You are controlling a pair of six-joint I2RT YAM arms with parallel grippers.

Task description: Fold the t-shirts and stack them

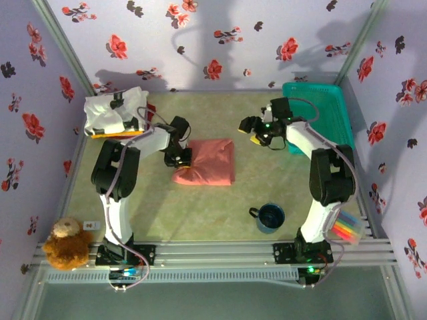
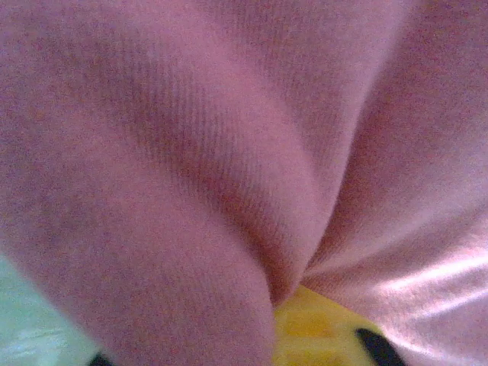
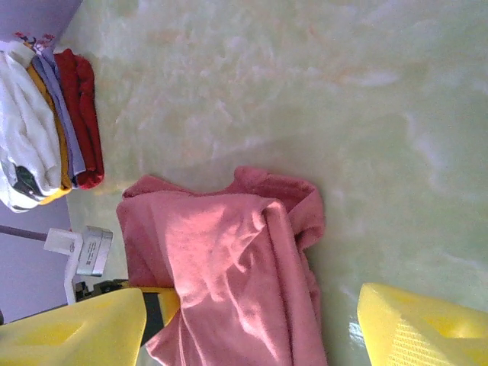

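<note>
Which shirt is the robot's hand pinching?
The pink shirt, alone in the middle of the table, pinched at its left edge by the left gripper. The white, yellow and red shirts sit in a pile at the far left corner.

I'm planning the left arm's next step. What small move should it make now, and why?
Probably lift the left gripper a little: its jaws are shut on the left edge of the folded salmon-pink t-shirt, and the stack of folded t-shirts sits at the back left.
</note>
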